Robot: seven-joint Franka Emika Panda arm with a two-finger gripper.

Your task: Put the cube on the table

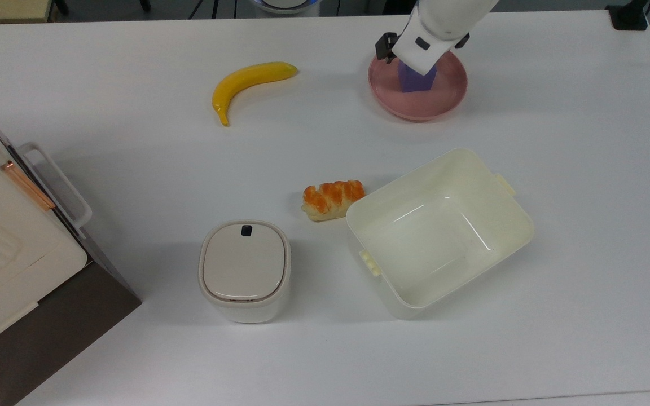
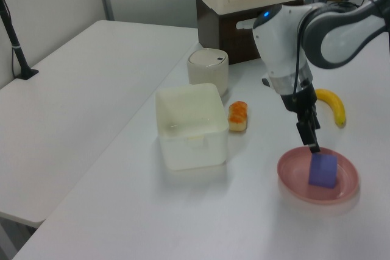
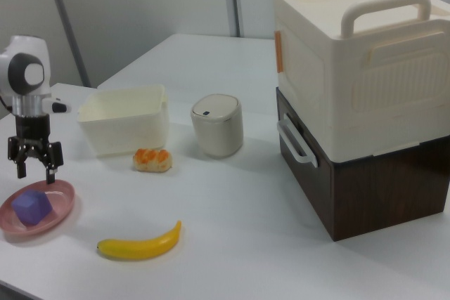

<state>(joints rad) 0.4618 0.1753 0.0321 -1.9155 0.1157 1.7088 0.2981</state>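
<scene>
White table (image 1: 133, 169) carries a pink plate (image 1: 449, 93); on it sits your cube (image 3: 30, 207). Your gripper (image 3: 32, 167) hangs directly above that plate, fingers spread, holding nothing, the cube just below them.

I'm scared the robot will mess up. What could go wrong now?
The open gripper hangs just above the cube. If it comes down off-centre, a finger might hit the cube's top or the plate rim and tip the plate. The lifted cube might also slip and roll toward the banana.

A white robot arm (image 2: 286, 41) with grey joints is showing a blue light and ending in a black gripper (image 3: 32, 161).
</scene>
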